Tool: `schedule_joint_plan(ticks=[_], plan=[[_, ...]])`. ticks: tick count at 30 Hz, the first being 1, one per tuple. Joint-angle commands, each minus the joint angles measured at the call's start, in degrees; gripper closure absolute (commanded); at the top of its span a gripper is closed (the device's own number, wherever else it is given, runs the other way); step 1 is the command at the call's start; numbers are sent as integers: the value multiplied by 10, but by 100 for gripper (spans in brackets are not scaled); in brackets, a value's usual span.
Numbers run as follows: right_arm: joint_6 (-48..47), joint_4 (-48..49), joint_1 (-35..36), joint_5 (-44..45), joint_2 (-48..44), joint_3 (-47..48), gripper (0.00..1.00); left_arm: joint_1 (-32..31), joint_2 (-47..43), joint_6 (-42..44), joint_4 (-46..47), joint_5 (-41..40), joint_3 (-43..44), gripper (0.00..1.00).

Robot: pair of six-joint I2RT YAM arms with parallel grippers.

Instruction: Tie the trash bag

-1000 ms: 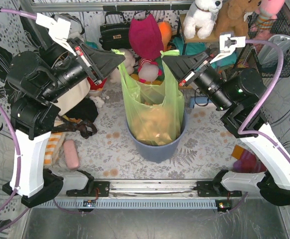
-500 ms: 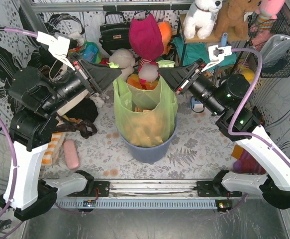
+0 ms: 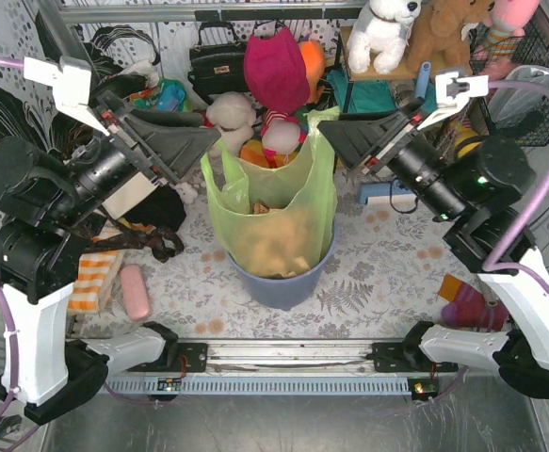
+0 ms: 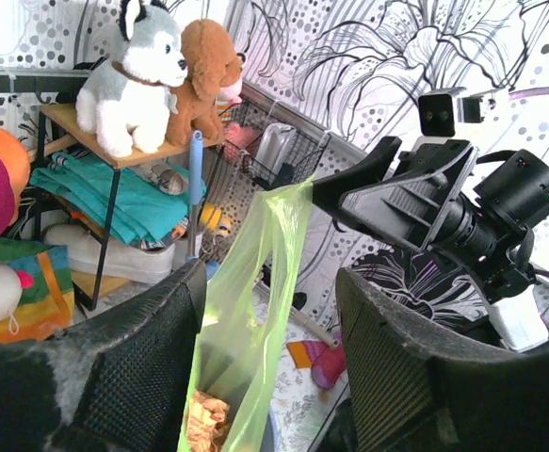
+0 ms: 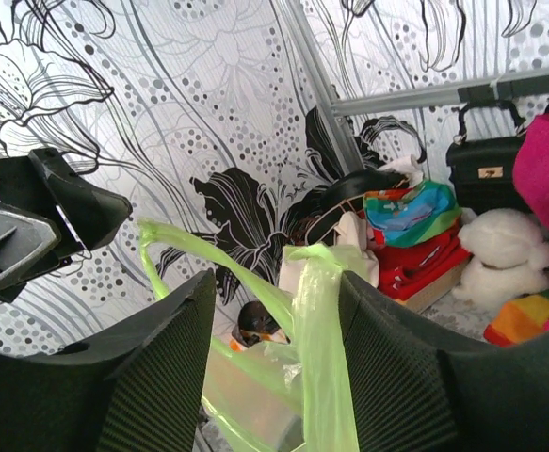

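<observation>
The left gripper [image 4: 272, 275] is hovering at ten o'clock of the trash bag [image 3: 272, 221], its jaws standing wide apart and clamping nothing, with green plastic showing in the gap. The bag is sitting in the round blue-grey bin [image 3: 283, 287] mid-table, brown paper showing through. At two o'clock the right gripper [image 5: 276, 279] is gaping likewise, a handle strip [image 5: 319, 320] rising loose between its fingers.

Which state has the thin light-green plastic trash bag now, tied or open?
Open: handles of the light-green trash bag stand apart, unknotted; crumpled brown paper shows inside.
</observation>
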Motion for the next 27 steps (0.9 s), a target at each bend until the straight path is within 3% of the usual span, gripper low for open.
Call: schedule_joint_plan(ticks=[1,7,13,14,19,23,27], plan=[[-47,-69,-1,13,-12,70,45,3,-2,-21,0,15,26,34],[-105,-165,-1,-4,17,163,47,4,1,-131,107,179,14,31],[-213,-284,-1,-45,79,272,46,2,-10,-309,322,306,-90,31],[-229,-307,-1,-52,94,296,45,2,-12,-304,321,310,-93,31],[-291,-385,-1,-91,161,383,38,2,-15,-227,215,265,-70,33],[-308,-372,-1,-99,170,371,33,-8,-28,-182,173,198,-102,38],[-312,-370,-1,-78,174,365,31,-68,-48,-141,179,113,-127,39]])
